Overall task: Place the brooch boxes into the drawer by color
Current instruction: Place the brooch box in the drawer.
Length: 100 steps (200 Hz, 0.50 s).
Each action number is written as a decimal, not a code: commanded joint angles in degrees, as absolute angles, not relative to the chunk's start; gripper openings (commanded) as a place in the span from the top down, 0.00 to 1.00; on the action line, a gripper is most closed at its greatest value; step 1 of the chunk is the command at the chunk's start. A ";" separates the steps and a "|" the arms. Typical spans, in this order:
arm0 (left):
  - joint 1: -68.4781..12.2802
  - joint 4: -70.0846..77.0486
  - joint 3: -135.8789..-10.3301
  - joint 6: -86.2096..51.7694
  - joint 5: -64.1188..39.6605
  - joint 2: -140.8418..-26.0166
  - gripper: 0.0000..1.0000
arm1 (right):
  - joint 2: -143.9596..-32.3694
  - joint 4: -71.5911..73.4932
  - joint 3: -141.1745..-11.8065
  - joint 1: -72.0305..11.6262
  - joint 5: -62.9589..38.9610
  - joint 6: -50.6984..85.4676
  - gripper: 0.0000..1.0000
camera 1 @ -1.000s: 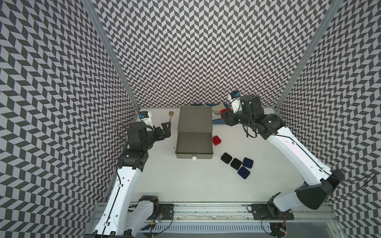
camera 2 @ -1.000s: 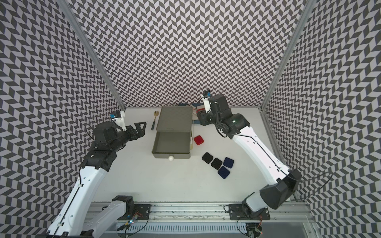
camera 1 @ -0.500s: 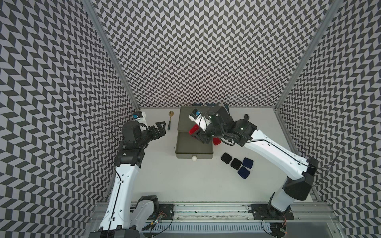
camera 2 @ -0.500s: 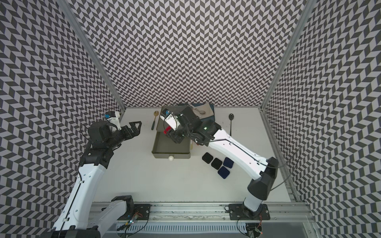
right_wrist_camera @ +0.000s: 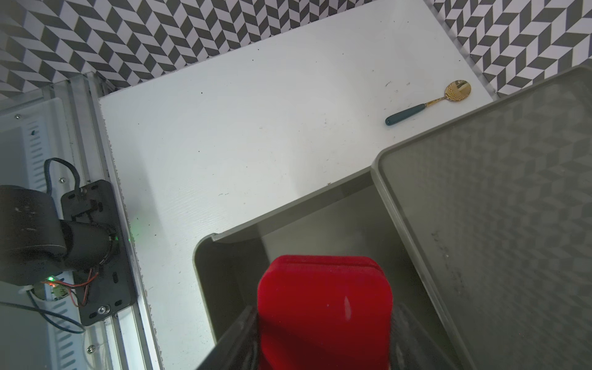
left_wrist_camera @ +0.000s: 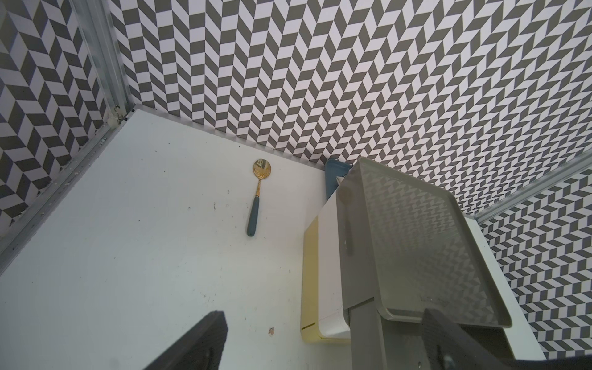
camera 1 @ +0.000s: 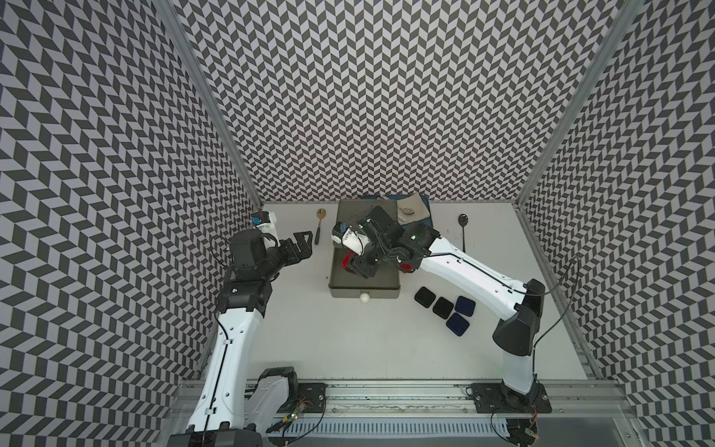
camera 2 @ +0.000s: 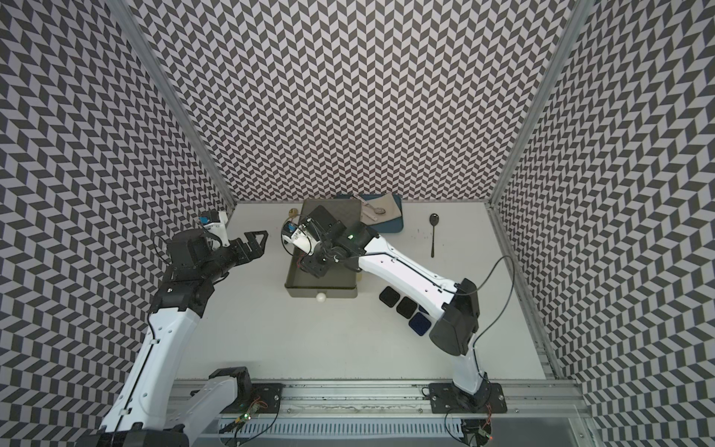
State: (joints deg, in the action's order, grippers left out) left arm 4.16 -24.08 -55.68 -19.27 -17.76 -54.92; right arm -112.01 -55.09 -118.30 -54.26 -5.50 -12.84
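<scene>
Right wrist view: the bottom edge is cutting off the held red brooch box and the blurred fingers of the right gripper.
Top views: the right arm is covering most of the second red brooch box and, in the top right view, one dark blue brooch box.
Left wrist view: the edge is cropping the fingers of the left gripper.

No text, label, brand, number or sign can be read on anything in view.

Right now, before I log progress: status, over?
Left gripper open, off to the side. Right gripper shut on red brooch box, above open grey drawer. No obstruction seen.
</scene>
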 commanded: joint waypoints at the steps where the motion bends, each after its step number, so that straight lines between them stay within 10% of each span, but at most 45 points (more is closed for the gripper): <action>1: 4.57 -23.18 -55.11 -18.79 -18.89 -54.05 0.00 | -114.04 -56.17 -121.13 -55.00 -6.60 -13.96 0.53; 100: 4.66 -23.12 -54.67 -18.59 -19.07 -54.05 0.00 | -121.23 -58.51 -126.89 -55.22 -3.36 -11.17 0.51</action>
State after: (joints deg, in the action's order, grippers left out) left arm 4.23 -24.05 -55.29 -19.22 -17.96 -54.92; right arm -120.01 -58.61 -124.25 -54.89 -4.82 -12.58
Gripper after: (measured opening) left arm 0.995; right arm 0.595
